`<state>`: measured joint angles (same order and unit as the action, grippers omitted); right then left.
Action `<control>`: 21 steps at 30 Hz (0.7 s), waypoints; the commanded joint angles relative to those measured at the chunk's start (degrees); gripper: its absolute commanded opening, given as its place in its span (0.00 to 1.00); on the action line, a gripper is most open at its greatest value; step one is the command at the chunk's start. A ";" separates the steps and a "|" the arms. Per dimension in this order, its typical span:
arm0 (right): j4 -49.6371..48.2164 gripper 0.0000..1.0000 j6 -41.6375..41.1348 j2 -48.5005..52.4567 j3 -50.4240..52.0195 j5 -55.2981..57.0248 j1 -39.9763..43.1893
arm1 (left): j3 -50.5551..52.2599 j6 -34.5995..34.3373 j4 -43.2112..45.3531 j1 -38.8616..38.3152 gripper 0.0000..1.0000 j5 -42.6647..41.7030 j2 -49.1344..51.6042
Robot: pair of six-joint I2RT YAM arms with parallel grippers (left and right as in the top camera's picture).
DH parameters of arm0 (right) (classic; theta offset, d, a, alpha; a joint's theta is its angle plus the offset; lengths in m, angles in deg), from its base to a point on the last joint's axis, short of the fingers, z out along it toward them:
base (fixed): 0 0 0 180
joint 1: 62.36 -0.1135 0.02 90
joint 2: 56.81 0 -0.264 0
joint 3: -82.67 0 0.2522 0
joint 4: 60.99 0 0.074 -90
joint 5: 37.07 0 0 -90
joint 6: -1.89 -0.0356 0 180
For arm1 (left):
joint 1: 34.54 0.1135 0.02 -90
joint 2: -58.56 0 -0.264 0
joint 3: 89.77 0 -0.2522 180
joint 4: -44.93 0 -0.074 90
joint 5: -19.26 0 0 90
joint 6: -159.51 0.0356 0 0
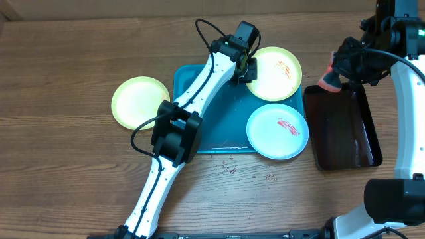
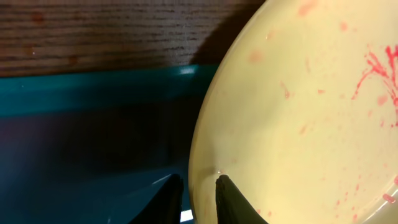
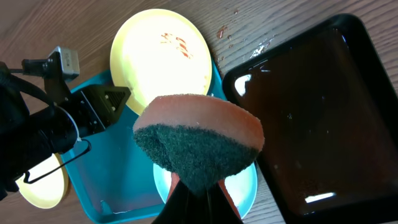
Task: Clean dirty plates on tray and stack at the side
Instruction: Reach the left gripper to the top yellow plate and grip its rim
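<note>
A yellow-green rimmed plate with red smears (image 1: pixel 275 73) lies on the turquoise tray's (image 1: pixel 219 126) far right corner. My left gripper (image 1: pixel 244 70) is shut on its left rim (image 2: pixel 200 180). A pale blue rimmed plate with a red smear (image 1: pixel 277 131) lies on the tray's right front. A third yellow-green plate (image 1: pixel 139 101) lies on the table left of the tray. My right gripper (image 1: pixel 332 76) is shut on an orange sponge with a green scouring face (image 3: pixel 199 140), held above the black tray. The smeared yellow-green plate (image 3: pixel 163 53) and the tray (image 3: pixel 118 174) show below it.
A black glossy tray (image 1: pixel 345 129) lies right of the turquoise tray, also in the right wrist view (image 3: pixel 311 112). Small dark specks (image 1: pixel 229 167) lie on the wood in front of the tray. My left arm (image 1: pixel 179 133) stretches across the tray's left side.
</note>
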<state>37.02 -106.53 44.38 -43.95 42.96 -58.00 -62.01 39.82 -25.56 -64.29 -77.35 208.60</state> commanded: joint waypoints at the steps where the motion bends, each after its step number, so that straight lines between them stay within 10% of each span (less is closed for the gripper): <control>1: -0.09 0.04 0.70 -1.20 -0.42 0.52 0.09 | 0.92 -0.13 1.01 -0.11 0.19 1.25 0.72; 21: -0.17 0.04 0.94 -1.20 -0.42 0.50 0.09 | 2.01 1.73 1.44 4.42 0.04 2.56 -2.64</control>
<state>37.02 -106.05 44.38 -43.95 42.93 -58.00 -59.75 39.62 -22.68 -62.94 -76.98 208.47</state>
